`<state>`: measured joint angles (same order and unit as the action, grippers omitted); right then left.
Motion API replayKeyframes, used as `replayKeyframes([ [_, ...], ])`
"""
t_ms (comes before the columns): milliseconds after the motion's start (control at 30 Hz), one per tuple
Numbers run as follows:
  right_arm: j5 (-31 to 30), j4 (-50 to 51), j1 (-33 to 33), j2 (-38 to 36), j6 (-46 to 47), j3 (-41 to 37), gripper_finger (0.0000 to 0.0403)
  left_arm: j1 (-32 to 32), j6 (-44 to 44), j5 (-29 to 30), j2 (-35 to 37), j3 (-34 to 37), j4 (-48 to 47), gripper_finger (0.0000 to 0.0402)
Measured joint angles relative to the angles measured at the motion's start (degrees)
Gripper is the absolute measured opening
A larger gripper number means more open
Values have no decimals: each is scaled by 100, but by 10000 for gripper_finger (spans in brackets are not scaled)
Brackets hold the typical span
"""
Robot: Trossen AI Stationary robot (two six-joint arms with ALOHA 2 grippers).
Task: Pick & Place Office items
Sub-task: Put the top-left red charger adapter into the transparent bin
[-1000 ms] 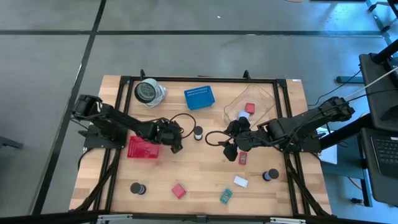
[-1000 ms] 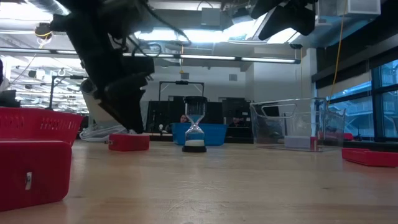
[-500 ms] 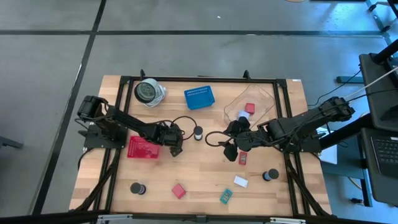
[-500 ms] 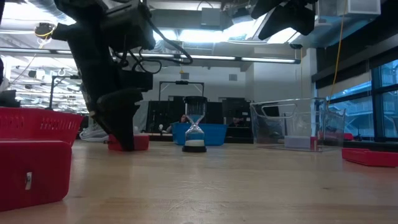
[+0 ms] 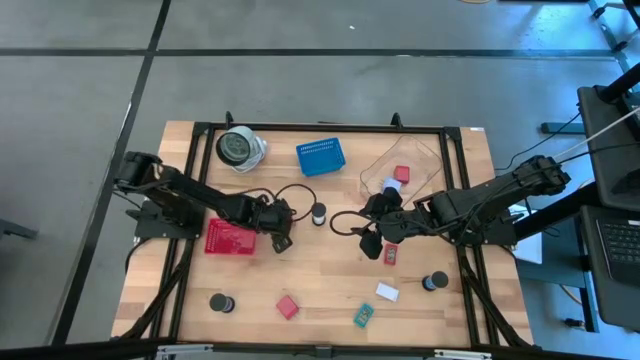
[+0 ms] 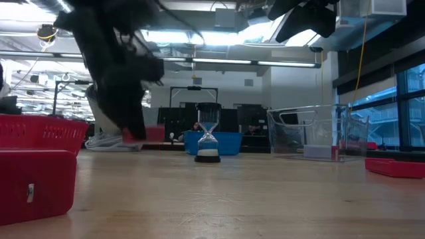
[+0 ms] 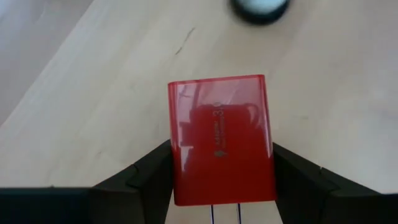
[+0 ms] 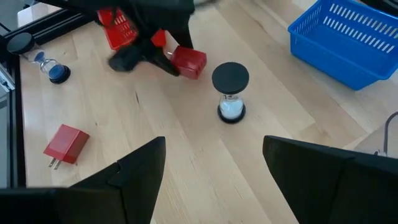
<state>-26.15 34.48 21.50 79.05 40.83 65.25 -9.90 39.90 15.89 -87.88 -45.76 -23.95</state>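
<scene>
Left wrist cam: I saw left gripper (image 7: 222, 186) clamped on red charger block (image 7: 221, 140), lifted off table beside red tray (image 5: 228, 238). Right gripper (image 5: 366, 240) sat mid-table w/ jaws wide, empty.

High view: straight down from above, taking in the whole table (image 5: 330, 275). Low view: level with the tabletop, facing across it into the room; the hourglass (image 6: 208, 133) stands mid-frame. Left wrist view: very close, filled by a red charger (image 7: 221, 140). Right wrist view: angled down from farther off, sharing the hourglass (image 8: 231, 92) and blue basket (image 8: 348, 43) with the high view.
</scene>
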Motion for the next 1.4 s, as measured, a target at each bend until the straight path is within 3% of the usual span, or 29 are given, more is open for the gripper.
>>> replayKeyframes([
  [133,0,-172,5,0,-774,-2,272,-106,-244,-310,656,0,200,215],
  [300,-4,-943,130,80,-2851,-2,272,-253,-518,-825,1467,0,1024,215],
  [500,2,-2609,238,415,-5584,-2,272,-436,-790,-1283,2001,-4,2280,215],
  [600,33,-3412,240,629,-6347,-2,272,-519,-937,-1621,2033,-7,2850,214],
  [1067,468,-4495,156,986,-7025,-2,272,-550,-1124,-2090,1864,-4,3303,214],
  [1200,1010,-4579,63,986,-6728,-2,272,-544,-1130,-2217,1728,-4,3536,214],
  [1400,1288,-4488,26,1048,-6483,-6,272,-532,-1319,-2354,1712,-4,3679,214],
])
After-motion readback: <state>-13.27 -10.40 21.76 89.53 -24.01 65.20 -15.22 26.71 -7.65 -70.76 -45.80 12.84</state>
